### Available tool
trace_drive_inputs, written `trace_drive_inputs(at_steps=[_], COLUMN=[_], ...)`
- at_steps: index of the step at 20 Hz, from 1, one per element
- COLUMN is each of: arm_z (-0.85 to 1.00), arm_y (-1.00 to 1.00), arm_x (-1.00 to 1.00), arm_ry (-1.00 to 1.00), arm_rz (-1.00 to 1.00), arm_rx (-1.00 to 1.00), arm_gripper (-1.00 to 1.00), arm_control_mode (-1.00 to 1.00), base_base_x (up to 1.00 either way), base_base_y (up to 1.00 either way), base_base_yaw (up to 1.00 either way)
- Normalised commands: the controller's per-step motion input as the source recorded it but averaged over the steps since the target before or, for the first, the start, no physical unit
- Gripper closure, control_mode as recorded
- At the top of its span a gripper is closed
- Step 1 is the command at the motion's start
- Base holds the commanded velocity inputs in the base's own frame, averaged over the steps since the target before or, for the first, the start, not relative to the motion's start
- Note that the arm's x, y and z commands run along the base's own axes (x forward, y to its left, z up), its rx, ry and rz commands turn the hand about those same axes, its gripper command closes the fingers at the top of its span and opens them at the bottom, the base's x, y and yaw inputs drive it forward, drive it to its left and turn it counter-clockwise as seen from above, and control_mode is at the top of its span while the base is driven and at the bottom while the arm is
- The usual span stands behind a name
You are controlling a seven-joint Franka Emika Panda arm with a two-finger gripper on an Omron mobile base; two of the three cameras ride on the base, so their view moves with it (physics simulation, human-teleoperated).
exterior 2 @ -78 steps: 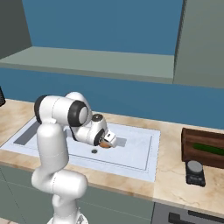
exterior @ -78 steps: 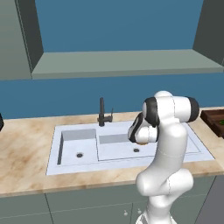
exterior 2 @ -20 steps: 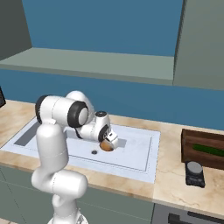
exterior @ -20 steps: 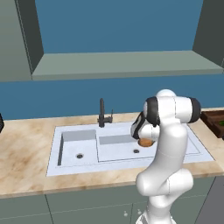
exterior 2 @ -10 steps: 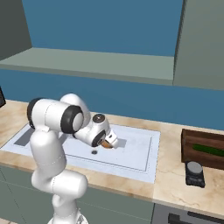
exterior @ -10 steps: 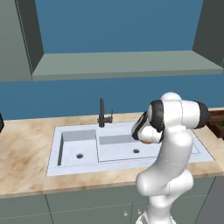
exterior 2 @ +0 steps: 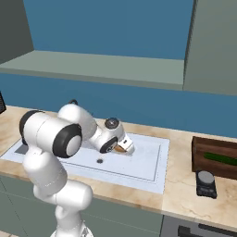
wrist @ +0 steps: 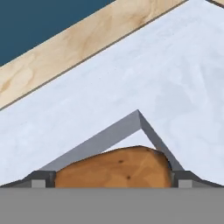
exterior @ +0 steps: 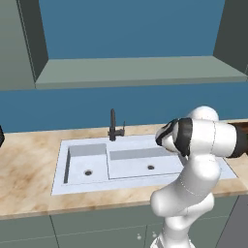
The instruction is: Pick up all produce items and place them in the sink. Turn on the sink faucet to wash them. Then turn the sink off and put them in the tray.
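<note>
My gripper (wrist: 112, 181) is shut on the small brown potato (wrist: 113, 168), which spans the gap from one fingertip to the other. In the right base view the gripper (exterior 2: 126, 147) holds the potato (exterior 2: 121, 148) just above the right part of the pale double-basin sink (exterior 2: 150, 169). Below it, the hand view shows a corner of the sink (wrist: 175, 78) basin. The dark green cucumber (exterior 2: 221, 159) lies in the dark brown tray (exterior 2: 203, 163) on the counter right of the sink. The black gooseneck faucet (exterior: 113, 125) stands behind the sink (exterior: 82, 183).
A small black kitchen scale (exterior 2: 206, 183) sits in front of the tray near the counter's front edge. Beige counter (exterior: 26, 164) runs to both sides of the sink. My own white forearm (exterior: 208, 138) hangs over the sink's right end.
The gripper has carried the potato a little to the right and upward over the sink, and the arm's elbow has swung with it. The jaws have kept their hold.
</note>
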Motion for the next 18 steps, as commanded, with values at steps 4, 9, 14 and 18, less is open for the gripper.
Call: trace_drive_inputs(at_steps=[4, 9, 14, 18], arm_z=[0.75, 0.76, 0.59, 0.27], arm_y=[-0.50, -0.54, -0.61, -0.68], arm_x=[0.05, 0.02, 0.00, 0.00], arm_ry=[0.00, 0.00, 0.04, 0.03], arm_rz=[-0.05, -0.06, -0.09, -0.09], arm_rx=[0.02, 0.01, 0.00, 0.00], arm_gripper=[1.00, 1.00, 1.00, 1.00], arm_control_mode=[-1.00, -1.00, -1.00, -1.00], base_base_x=[0.00, 0.00, 0.00, 0.00], base_base_y=[0.00, 0.00, 0.00, 0.00], base_base_yaw=[0.00, 0.00, 0.00, 0.00])
